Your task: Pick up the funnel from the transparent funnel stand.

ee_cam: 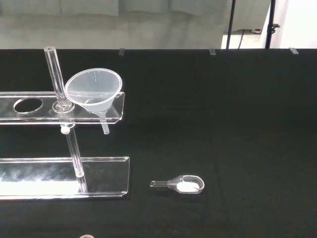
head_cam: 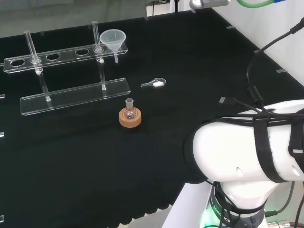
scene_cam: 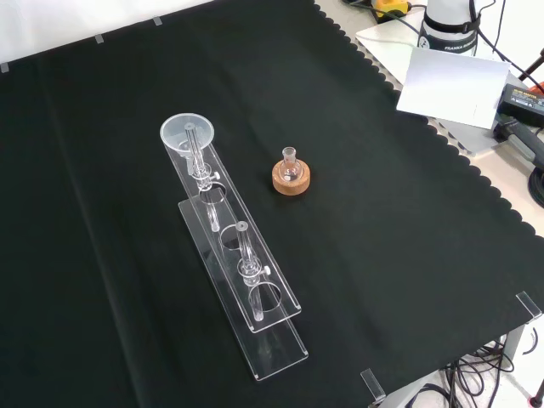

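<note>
- The clear funnel [head_cam: 113,39] sits in the end hole of the transparent funnel stand [head_cam: 71,97], at the stand's right end in the head view, stem hanging below the upper shelf.
- In front of the stand, a small round flask [head_cam: 129,112] rests on a cork ring [head_cam: 130,119].
- A glass scoop [head_cam: 156,83] holding white powder lies nearby on the black cloth [head_cam: 71,166].
- Whether the hand is spread or curled, I cannot tell.

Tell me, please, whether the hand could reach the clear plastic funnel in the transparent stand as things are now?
Probably yes: the clear plastic funnel sits in the end hole of the transparent stand, open above; only one upright rod stands beside it.
</note>
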Action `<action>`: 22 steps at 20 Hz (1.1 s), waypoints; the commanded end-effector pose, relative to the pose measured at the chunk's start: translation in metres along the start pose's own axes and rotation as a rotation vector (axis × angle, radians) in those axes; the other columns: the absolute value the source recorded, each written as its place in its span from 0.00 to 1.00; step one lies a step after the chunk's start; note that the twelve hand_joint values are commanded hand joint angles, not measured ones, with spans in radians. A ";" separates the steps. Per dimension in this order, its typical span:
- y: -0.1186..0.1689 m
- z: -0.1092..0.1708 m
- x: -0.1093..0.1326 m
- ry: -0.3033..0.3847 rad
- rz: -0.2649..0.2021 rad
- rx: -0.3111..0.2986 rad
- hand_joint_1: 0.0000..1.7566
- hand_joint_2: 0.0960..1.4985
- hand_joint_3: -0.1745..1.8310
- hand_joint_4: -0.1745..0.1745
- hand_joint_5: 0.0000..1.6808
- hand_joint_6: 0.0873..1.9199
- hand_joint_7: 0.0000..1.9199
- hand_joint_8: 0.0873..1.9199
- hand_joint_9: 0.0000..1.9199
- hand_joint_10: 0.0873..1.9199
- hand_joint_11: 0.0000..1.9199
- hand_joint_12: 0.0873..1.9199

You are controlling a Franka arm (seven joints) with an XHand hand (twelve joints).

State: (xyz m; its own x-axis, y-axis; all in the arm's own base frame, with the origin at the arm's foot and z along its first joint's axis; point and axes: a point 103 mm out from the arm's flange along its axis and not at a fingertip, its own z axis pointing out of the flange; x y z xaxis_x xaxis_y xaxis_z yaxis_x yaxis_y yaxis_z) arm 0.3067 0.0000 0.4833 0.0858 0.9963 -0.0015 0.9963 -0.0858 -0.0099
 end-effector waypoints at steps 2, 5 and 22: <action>0.001 -0.001 -0.001 -0.007 0.001 -0.013 0.00 0.71 0.36 0.63 0.06 0.00 0.01 0.09 0.02 0.27 0.00 0.58; 0.002 -0.001 -0.002 0.002 -0.005 -0.022 0.00 0.74 0.33 0.63 0.07 0.00 0.00 0.10 0.02 0.26 0.00 0.58; 0.049 0.030 0.000 0.012 0.056 0.016 0.00 0.75 0.32 0.63 0.08 0.00 0.00 0.11 0.03 0.26 0.00 0.59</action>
State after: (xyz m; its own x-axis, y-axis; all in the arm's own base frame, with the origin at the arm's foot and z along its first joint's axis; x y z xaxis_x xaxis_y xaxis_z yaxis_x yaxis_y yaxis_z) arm 0.3363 0.0048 0.4638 0.1232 0.9922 -0.0180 0.9922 -0.1235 -0.0150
